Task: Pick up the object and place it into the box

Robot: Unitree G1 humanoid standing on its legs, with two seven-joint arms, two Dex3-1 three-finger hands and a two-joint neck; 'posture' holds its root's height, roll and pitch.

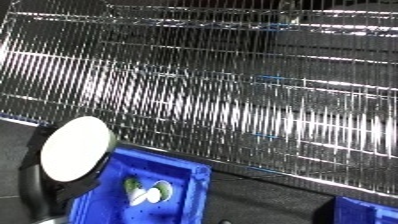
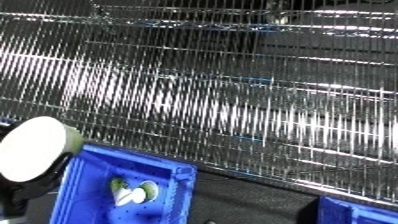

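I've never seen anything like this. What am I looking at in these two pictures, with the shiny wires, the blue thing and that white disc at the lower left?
Both pictures come from two camera eyes on a humanoid robot's head, looking down, so they are nearly identical. The shiny grid is a wire shelf rack in front of the robot. Below it sits a blue bin, where objects are meant to be dropped; small white and green items already lie inside. A second blue bin's corner peeks in at the lower right. The white round object at the lower left is backed by something dark, probably the robot's left hand, but I cannot make out its fingers. The right hand is not visible.
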